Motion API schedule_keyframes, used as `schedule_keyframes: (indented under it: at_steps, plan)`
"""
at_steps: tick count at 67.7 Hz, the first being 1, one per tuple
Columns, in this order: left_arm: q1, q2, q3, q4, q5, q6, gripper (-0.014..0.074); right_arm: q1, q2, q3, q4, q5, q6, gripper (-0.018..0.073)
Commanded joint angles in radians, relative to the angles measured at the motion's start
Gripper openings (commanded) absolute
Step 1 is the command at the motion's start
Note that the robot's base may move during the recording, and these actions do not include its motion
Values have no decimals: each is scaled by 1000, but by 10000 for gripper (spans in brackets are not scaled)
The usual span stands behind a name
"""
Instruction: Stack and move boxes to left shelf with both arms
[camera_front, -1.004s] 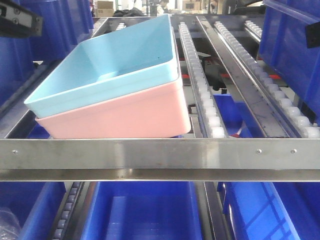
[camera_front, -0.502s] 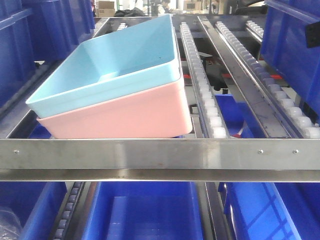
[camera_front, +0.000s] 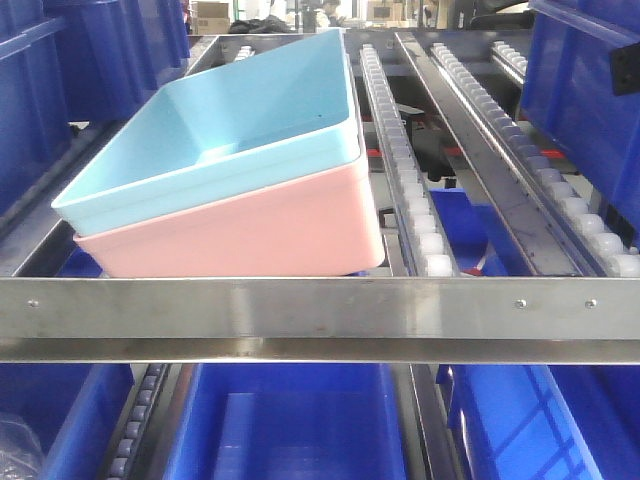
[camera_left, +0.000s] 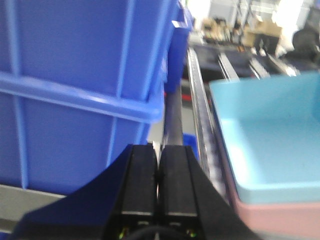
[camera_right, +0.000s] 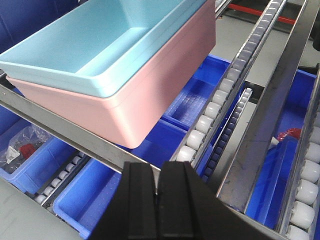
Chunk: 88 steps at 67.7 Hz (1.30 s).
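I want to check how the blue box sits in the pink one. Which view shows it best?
The front view: the blue box sits evenly inside the pink box. The right wrist view shows one corner of the pair; the left wrist view is blurred.

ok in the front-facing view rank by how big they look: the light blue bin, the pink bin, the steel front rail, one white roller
1. brushed steel front rail, spanning the whole frame, though nearest the camera
2. light sky blue plastic bin
3. salmon pink plastic bin, mostly hidden by the blue one, so likely alike
4. small white roller

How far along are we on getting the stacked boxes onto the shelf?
Stacking looks done: the blue box is nested in the pink box, and both sit on the shelf behind its steel rail. Nothing is in hand: the left gripper and right gripper are shut and empty. Little appears left.
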Motion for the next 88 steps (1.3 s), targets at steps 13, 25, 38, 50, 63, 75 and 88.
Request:
schedule_keyframes:
  at_steps: [13,25,38,50,63,75,88]
  plan:
    - [-80,-80,29,-307,31,325,-8,-3,-6,-31,-14,-80,-11,36]
    - [-123,-200,31,-507,228,533,-8,-3,-6,-31,-14,-80,-11,36]
    - [-71,-209,31,-560,258,616,-8,-3,-6,-30,-14,-75,-11,36]
    - [-27,-209,31,-543,258,651,-8,-3,-6,-30,-14,-75,-11,36]
    - [-27,-209,31,-494,258,664,-8,-3,-6,-30,-14,-75,-11,36]
    - [-27,-209,31,-422,189,664,-8,-3,-6,-30,-14,-75,-11,36]
    - [-27,-209,31,-422,176,664,-8,-3,-6,-30,-14,-75,-11,36]
